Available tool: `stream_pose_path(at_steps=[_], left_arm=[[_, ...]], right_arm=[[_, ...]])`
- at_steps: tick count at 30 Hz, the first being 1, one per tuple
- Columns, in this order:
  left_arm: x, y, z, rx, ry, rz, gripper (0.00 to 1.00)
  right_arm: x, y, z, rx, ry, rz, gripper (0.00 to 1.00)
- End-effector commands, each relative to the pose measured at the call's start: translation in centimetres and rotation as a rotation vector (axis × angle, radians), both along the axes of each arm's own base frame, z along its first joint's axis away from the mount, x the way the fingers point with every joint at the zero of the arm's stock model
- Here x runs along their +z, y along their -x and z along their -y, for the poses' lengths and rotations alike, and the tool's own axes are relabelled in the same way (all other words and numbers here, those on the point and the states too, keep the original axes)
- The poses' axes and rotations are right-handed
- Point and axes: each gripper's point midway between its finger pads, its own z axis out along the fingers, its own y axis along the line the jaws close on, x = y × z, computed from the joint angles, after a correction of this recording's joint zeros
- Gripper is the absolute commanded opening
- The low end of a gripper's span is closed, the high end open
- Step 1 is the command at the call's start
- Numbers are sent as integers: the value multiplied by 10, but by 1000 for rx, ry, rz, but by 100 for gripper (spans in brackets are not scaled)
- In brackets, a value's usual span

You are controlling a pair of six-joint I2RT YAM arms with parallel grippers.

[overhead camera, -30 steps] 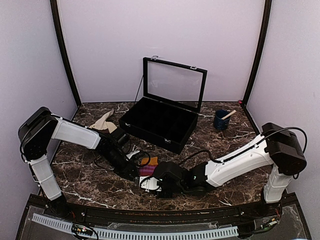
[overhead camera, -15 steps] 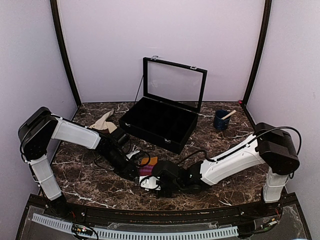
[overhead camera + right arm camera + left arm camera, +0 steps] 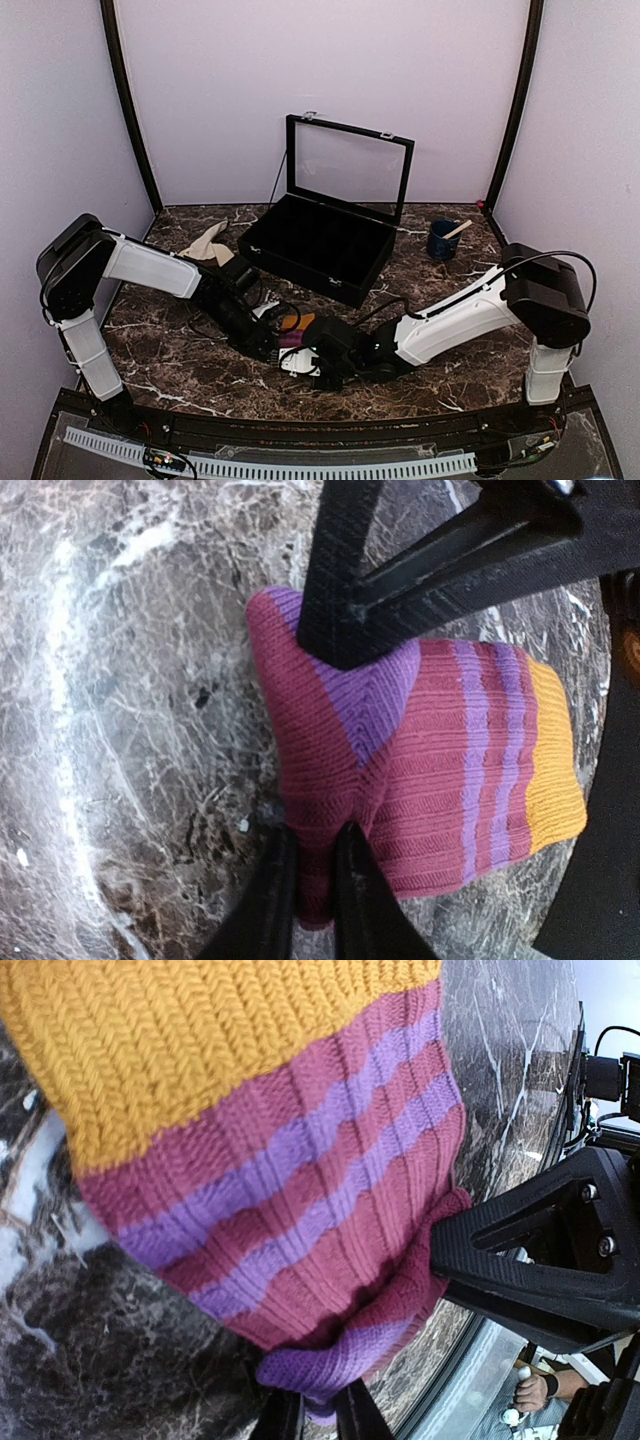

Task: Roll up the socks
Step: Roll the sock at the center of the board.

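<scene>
The magenta-pink sock (image 3: 297,334) with purple stripes and an orange end lies folded on the marble table between the two arms. My left gripper (image 3: 318,1415) is shut on its purple edge, and the sock (image 3: 300,1190) fills most of that view. My right gripper (image 3: 313,875) is shut on a magenta fold of the sock (image 3: 440,780) at its near edge. In the top view the left gripper (image 3: 272,347) and the right gripper (image 3: 303,357) nearly touch at the sock. The cream-beige sock (image 3: 205,243) lies crumpled at the back left, apart from both grippers.
A black display case (image 3: 320,245) with its glass lid raised stands at the back centre. A dark blue cup (image 3: 442,240) with a stick in it sits at the back right. Cables trail beside the left arm.
My right gripper has come down onto the sock and its jaws have come together on the magenta fold. The left gripper has kept its grip and its place.
</scene>
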Motion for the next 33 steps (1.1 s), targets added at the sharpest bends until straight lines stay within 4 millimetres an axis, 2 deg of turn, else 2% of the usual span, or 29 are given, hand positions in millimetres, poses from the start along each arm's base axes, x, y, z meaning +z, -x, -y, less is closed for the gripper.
stream_pose_path(at_steps=[1, 7, 9, 16, 26, 28, 33], left_arm=[[-10, 9, -12, -7, -69, -29, 14], [-5, 6, -12, -3, -68, -10, 18], [-3, 4, -13, 7, -73, 6, 23], [9, -12, -15, 50, -79, 99, 39], [29, -31, -27, 156, -24, 254, 43], [35, -35, -29, 183, -5, 298, 43], [49, -40, -33, 246, 55, 403, 43]], right_arm=[[-30, 0, 13, -44, 73, -68, 11], [-38, -6, 21, -99, 93, -90, 4], [-40, -7, 23, -107, 96, -121, 0], [-35, 1, 22, -108, 80, -265, 0], [-25, 11, 20, -146, 61, -472, 0], [-15, 11, 12, -145, 39, -521, 0], [-10, 17, 11, -161, 49, -642, 0]])
